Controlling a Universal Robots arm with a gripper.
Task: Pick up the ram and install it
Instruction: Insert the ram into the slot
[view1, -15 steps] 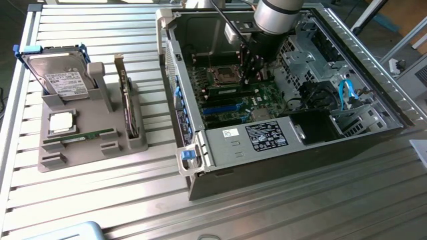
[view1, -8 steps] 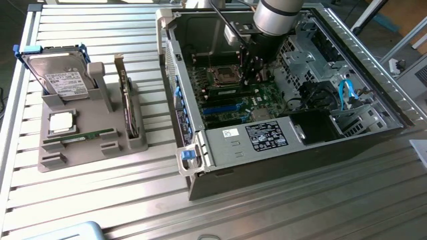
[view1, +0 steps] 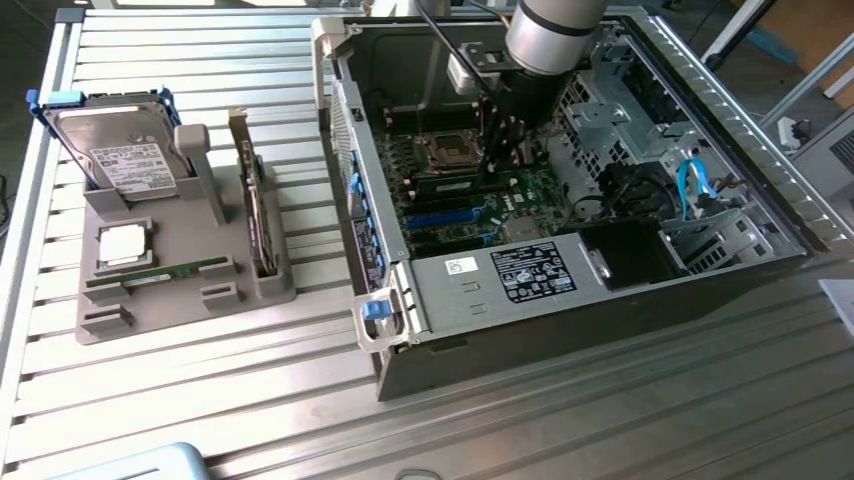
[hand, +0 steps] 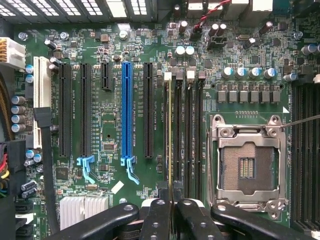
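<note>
Where the arm reaches down into the open computer case (view1: 561, 335) on the slatted counter (view1: 200, 400), the pincer (hand: 170, 201) is clamped on the ram (hand: 170, 140). The ram shows edge-on as a thin line along the memory slot nearest the black expansion slots, between the blue slot (hand: 126, 110) and the open processor socket (hand: 247, 165); whether it is seated cannot be told. White print beside the slots on the motherboard (hand: 112, 120) is too fine to read, as are the black sticker (view1: 534, 272) on the power supply and the label of the hard drive (view1: 127, 160) in the grey holder (view1: 160, 300).
</note>
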